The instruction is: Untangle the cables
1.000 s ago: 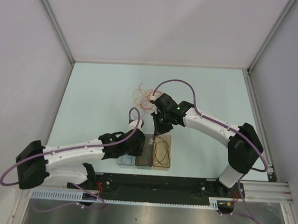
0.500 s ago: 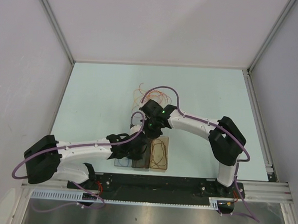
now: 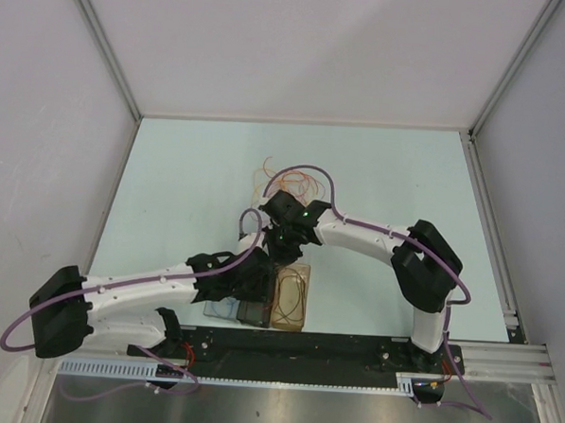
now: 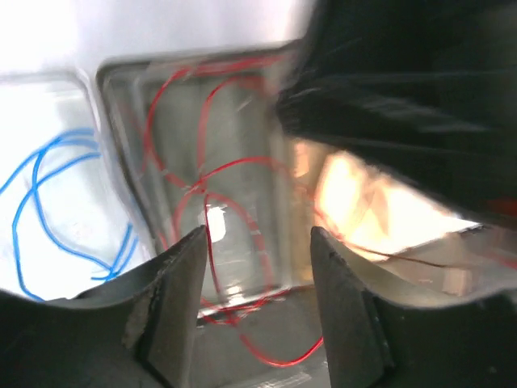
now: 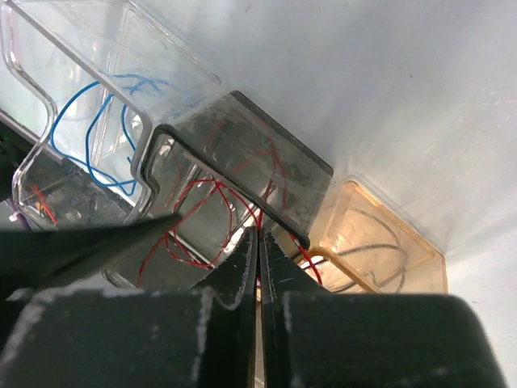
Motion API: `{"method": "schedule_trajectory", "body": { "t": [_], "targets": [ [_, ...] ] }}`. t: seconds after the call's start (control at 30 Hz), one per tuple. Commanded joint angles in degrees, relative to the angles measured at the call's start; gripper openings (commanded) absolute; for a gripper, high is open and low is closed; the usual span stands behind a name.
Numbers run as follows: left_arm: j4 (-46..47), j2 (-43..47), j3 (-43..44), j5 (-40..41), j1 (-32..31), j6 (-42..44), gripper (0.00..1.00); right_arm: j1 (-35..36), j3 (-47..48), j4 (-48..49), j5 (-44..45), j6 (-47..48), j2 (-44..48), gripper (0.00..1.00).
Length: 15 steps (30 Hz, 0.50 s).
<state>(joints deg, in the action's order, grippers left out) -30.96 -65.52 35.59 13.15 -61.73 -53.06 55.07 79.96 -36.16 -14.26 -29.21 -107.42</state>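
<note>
1. Blue wire (image 5: 87, 149) lies alone in the clear tray (image 5: 121, 48). Judged sorted.
2. Red wire (image 4: 206, 186) lies looped in the smoked tray (image 5: 242, 105), at 3 o'clock of the clear tray in the top view. One loop appears to spill over the rim, so this wire is judged not fully stowed.
3. Dark brown wire (image 3: 292, 293) lies in the amber tray (image 5: 404, 242), at 3 o'clock of the smoked tray. Judged sorted.
4. A loose tangle (image 3: 286, 183) of orange, red and pale strands lies on the table (image 3: 189, 188), at 12 o'clock of the trays and apart from them. This is the work left.
5. Left gripper (image 4: 257, 299): jaws apart above the smoked tray, one on each side of a red loop, gripping nothing.
6. Right gripper (image 5: 258, 250): fingers pressed together over the smoked tray's rim. A red strand runs up to the tips. Whether it is pinched cannot be told.
7. Estimate: past halfway, with three colours separated and the tangle not yet cleared.
</note>
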Motion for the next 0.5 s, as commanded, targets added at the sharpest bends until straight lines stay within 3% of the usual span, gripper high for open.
{"method": "schedule_trajectory", "body": {
  "t": [0.0,0.47],
  "targets": [
    [2.14,6.09,5.36,3.64,-0.58,2.35,0.61,1.01,1.16,-0.05,-0.15,0.03,-1.04,0.0],
    [-12.18,17.78,6.86,11.98,-0.58,-1.69,0.7,3.99,8.01,-3.04,0.11,0.56,-3.67,0.0]
  ]
}}
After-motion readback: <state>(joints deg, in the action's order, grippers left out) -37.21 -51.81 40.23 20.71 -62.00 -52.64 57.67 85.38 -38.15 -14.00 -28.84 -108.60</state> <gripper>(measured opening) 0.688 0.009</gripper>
